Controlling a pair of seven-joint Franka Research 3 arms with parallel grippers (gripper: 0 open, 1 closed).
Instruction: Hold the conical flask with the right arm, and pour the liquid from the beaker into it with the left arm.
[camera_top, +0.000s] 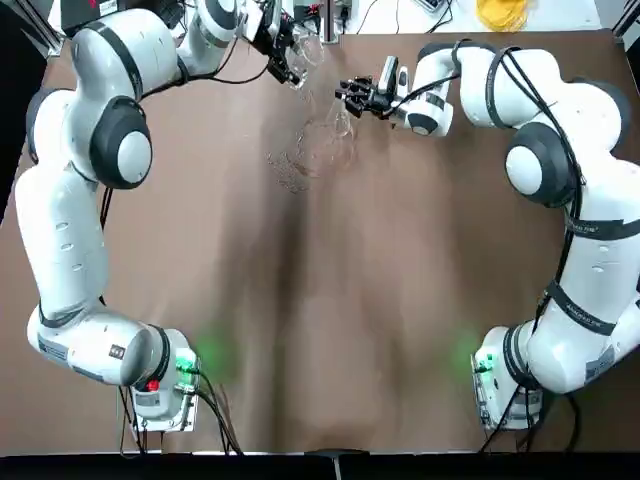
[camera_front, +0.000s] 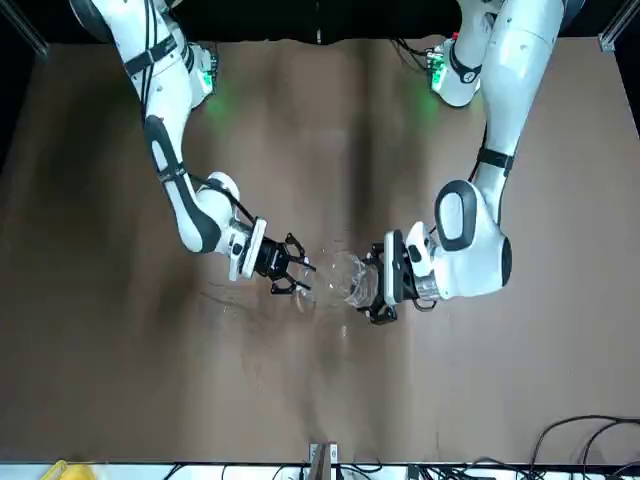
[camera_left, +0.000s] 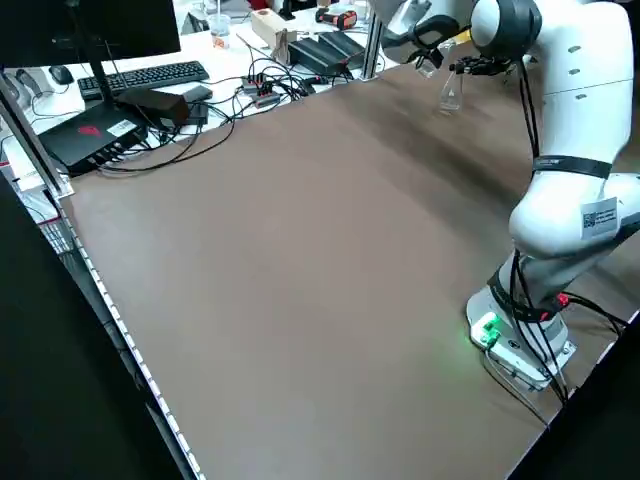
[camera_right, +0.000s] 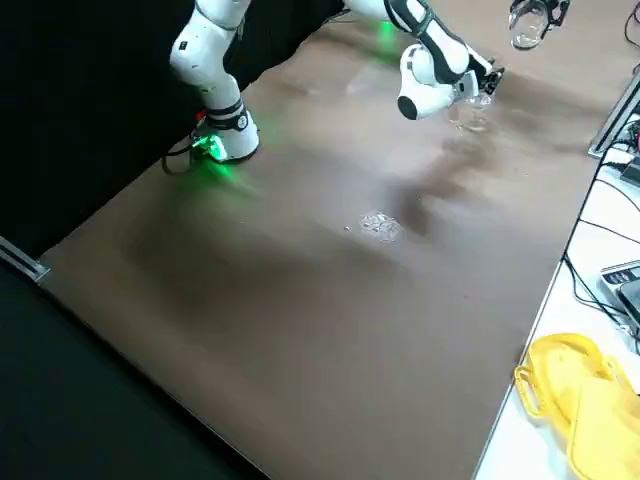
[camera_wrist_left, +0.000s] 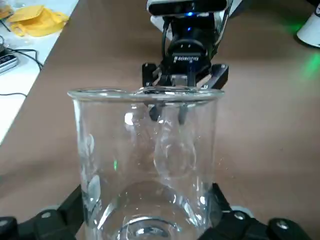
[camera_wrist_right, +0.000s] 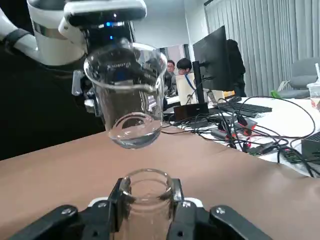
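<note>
Two white robot arms reached over a brown worktop (camera_right: 300, 340), their grippers meeting in the air toward the edge farthest from the arm bases, between the worktop's left and right edges. The right gripper (camera_wrist_right: 149, 195) was closed around the neck of a clear glass conical flask (camera_wrist_right: 147, 217), a finger on each side, with the flask's open mouth above the fingers and its wide body below. The left gripper (camera_wrist_left: 145, 205) pinched a clear glass beaker (camera_wrist_right: 125, 95), wider than the flask's neck, near the flask and above its mouth. From where I stood the beaker leaned only a little, and colourless liquid (camera_wrist_right: 135, 136) lay in its bottom; I could see no stream between the two vessels. A glinting clear patch (camera_right: 380, 226) showed on the worktop, though I could not tell what it was. Past the far edge, a white table (camera_right: 545, 330) held a yellow item (camera_right: 580, 400), a dark monitor (camera_wrist_right: 211, 62) and tangled black cables (camera_wrist_right: 240, 130), and people (camera_wrist_right: 184, 66) were partly visible behind it.
</note>
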